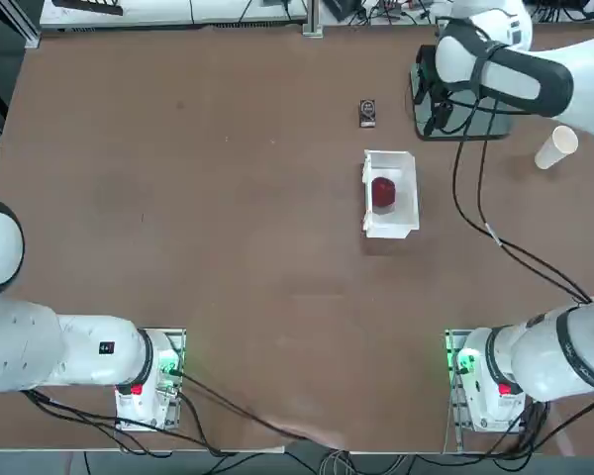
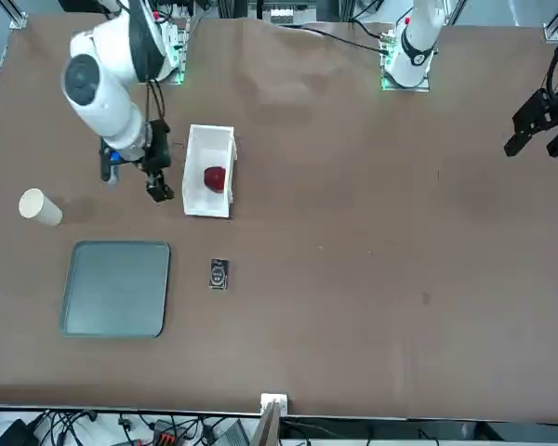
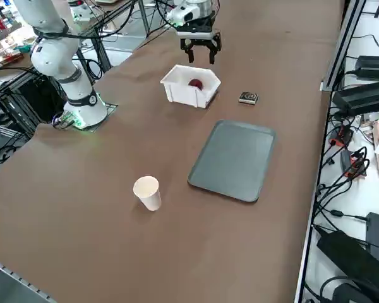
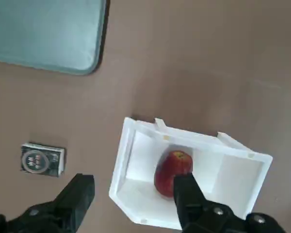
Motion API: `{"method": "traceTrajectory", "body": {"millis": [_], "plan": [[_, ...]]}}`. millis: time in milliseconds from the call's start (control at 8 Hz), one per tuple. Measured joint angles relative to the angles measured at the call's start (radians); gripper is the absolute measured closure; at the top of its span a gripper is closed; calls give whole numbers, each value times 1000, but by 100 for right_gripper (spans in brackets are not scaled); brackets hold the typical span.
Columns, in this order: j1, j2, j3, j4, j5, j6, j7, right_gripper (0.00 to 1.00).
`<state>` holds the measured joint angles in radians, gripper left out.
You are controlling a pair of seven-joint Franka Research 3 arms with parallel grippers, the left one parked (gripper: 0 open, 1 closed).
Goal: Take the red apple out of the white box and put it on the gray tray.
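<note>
Progress: nothing done yet, judging by the layout; apple [image 2: 214, 177] lies in the box [image 2: 198, 206], tray [image 2: 116, 287] bare.
Remaining: reach, grasp, lift out, carry to tray, release.
Front view, left to right: cup [image 2: 39, 207] standing upright, tray nearer the camera, gripper [image 2: 133, 179], box with apple, small black item [image 2: 219, 273] between tray and box.
Gripper: jaws wide, nothing between them; it hangs above the table, not in contact with anything.
Apple vs gripper: front view puts the apple just right of the gripper, box wall between them. Wrist view shows the apple [image 4: 172, 173] ahead, next to one finger [image 4: 186, 195], so the gripper is offset from it, not centred.
Next move, my estimate: shift sideways over the box, then descend.
</note>
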<state>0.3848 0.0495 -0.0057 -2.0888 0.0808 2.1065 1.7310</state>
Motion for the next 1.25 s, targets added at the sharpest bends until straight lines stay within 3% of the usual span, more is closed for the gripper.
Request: {"method": "traceTrajectory", "body": {"millis": [625,1250], "plan": [[97,85,0,-24,0,19,127,1],[140,88,0,-159,0,199,229,1]]}}
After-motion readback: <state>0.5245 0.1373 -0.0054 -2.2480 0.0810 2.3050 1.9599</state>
